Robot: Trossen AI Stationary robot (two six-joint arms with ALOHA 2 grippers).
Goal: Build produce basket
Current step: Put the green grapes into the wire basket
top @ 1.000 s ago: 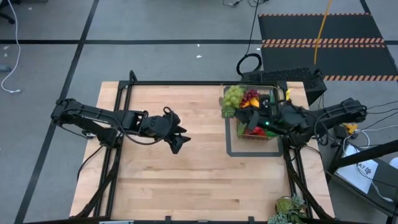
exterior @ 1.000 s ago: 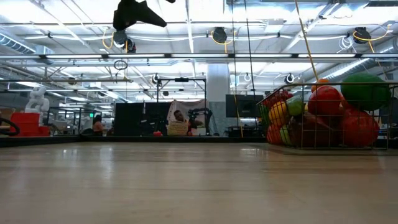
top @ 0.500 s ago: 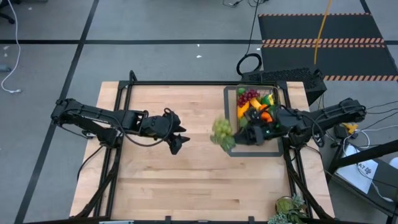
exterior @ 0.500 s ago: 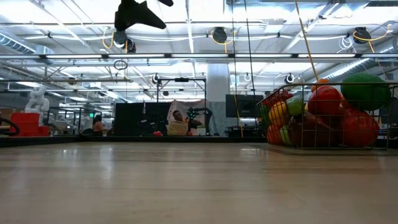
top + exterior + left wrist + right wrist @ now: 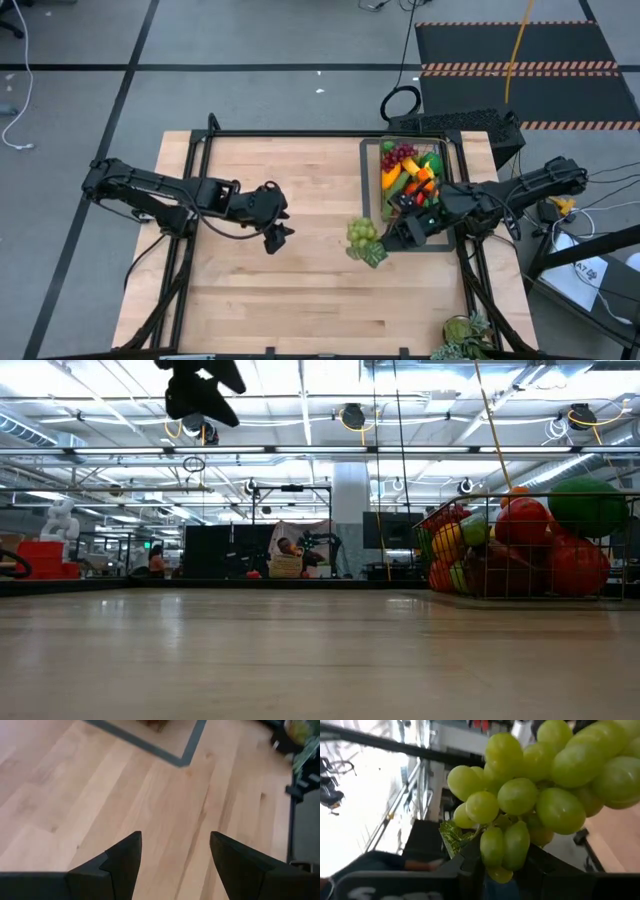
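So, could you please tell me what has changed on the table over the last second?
The right gripper, its jaws shut on the green grapes, has carried them from the basket's far left corner out past its near left corner, over bare wood. The left gripper, jaws open and empty, has drifted slightly towards the table's near edge. The basket and the other fruit in it have not moved.

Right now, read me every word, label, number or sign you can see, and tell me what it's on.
Nothing here can be read for certain.
White sheet, high view: dark print, too small to read.
Dark surface behind the green grapes, right wrist view: pale marks, too blurred to read.
Low view and left wrist view: no text to be seen.
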